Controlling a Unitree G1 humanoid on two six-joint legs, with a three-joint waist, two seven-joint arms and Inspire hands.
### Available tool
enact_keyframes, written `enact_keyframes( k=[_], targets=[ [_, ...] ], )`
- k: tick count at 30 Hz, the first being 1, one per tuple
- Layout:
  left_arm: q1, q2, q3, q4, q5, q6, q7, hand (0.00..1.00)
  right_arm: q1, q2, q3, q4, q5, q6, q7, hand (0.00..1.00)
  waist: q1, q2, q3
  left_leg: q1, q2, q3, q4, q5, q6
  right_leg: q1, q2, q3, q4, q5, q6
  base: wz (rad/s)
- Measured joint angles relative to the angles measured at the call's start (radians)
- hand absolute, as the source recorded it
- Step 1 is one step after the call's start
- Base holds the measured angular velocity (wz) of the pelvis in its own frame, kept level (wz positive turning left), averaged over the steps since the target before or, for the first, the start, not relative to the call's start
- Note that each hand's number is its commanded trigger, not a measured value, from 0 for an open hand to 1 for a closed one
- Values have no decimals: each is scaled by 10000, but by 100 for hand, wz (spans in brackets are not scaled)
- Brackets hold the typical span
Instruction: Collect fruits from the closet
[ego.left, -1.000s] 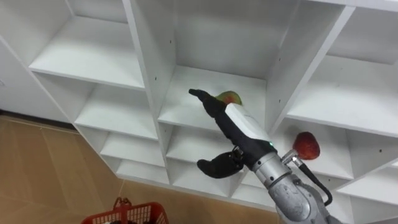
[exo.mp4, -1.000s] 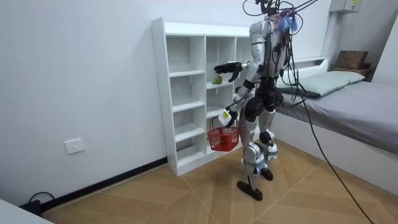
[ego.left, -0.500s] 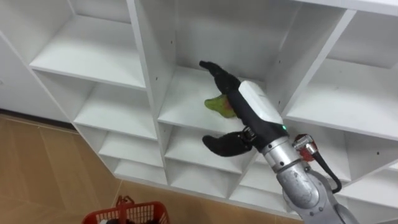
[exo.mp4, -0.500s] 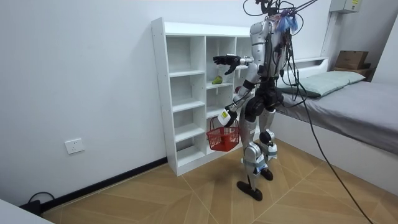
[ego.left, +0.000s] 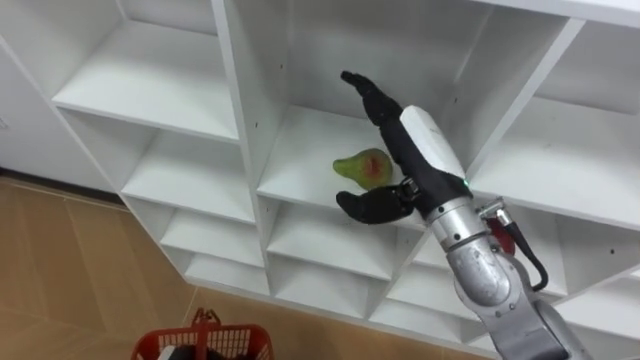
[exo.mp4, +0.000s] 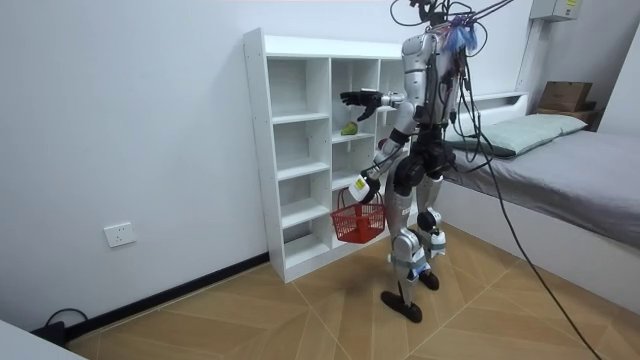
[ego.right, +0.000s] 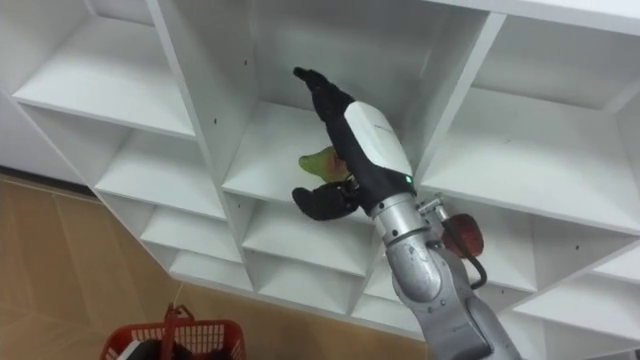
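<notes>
A green fruit with a red blush (ego.left: 365, 168) lies on the white closet's (ego.left: 240, 120) middle shelf. My right hand (ego.left: 415, 150) reaches into that compartment, open, with straight fingers just above the fruit and the thumb spread in front of it. I cannot tell whether it touches the fruit. A red fruit (ego.right: 462, 236) sits on a lower shelf in the right column, partly hidden behind my forearm. In the room view my left hand (exo.mp4: 365, 186) hangs at my side, shut on the handle of a red basket (exo.mp4: 358, 222). I stand right before the closet.
The closet's other compartments (ego.left: 150, 80) hold nothing I can see. The basket's rim (ego.left: 200, 345) shows at the bottom edge over the wooden floor (ego.left: 60, 270). A bed (exo.mp4: 560, 160) stands behind me, at the room view's right.
My right hand has risen and gone deeper into the compartment, from in front of the green fruit to above it, so the fruit shows beneath the palm. The basket has stayed put.
</notes>
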Motion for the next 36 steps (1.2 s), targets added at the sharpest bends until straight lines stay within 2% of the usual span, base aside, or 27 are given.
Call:
enact_keyframes(
  k=[5,11,15,23,28,36],
  targets=[
    [17,3,9,-75,207,83,159,100,-168,-5,-3,299,302,5,-362,0,42,-119,22,-7,0,-31,7,0,0,10,-2,-34,7,0,0,0],
    [15,3,10,-105,239,84,159,100,-385,-2,-3,363,449,7,-565,0,48,-166,54,-10,0,-70,8,0,0,22,-8,-87,13,0,0,1],
    [19,13,38,-174,411,117,157,100,-797,-6,-48,768,691,10,-768,0,45,-174,49,-25,0,-93,14,0,0,22,-14,-136,11,0,1,1],
    [49,51,71,-805,638,485,79,100,-1424,-17,-237,1959,1104,87,-886,0,79,-171,50,-5,10,-226,26,1,-1,97,-23,-260,4,0,0,5],
    [53,54,74,-1046,865,614,60,100,-1449,-18,-387,2293,1104,104,-886,0,276,-165,53,-14,13,-248,27,0,-1,97,-23,-276,5,-1,1,0],
    [51,62,73,-1332,865,703,-6,100,-1524,37,-349,2796,1160,119,-884,0,314,-159,55,-27,13,-289,59,0,-1,124,-32,-301,7,0,0,0]
  ],
)
